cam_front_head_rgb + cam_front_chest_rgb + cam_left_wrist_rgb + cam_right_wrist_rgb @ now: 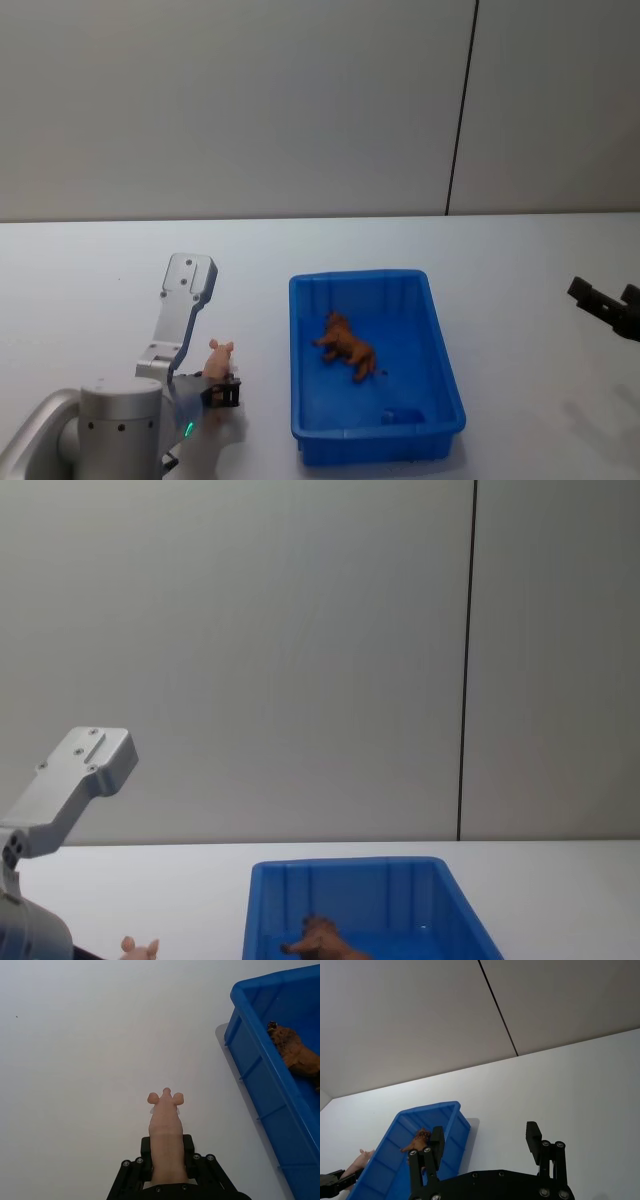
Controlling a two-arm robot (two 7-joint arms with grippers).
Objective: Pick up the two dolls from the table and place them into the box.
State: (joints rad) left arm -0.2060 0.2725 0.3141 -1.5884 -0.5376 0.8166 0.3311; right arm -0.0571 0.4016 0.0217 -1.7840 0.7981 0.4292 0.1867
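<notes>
- Left gripper [222, 388]: positioned over the table [100, 270], to the left of the box; jaws clamped on the body of the pink doll [219, 357]. In the left wrist view, the doll's head and ears project forward past the fingers [145, 1147], clear of the tabletop.
- Box [440, 335]: blue bin standing on the table near the centre, long side running away from the robot, just right of the left gripper.
- Brown doll [348, 346]: lies on the floor of the box, in its left part, close to the left wall.
- Right gripper [605, 304]: at the far right edge of the head view, above the table and well apart from the box; jaws spread wide and holding nothing, as the right wrist view shows.
</notes>
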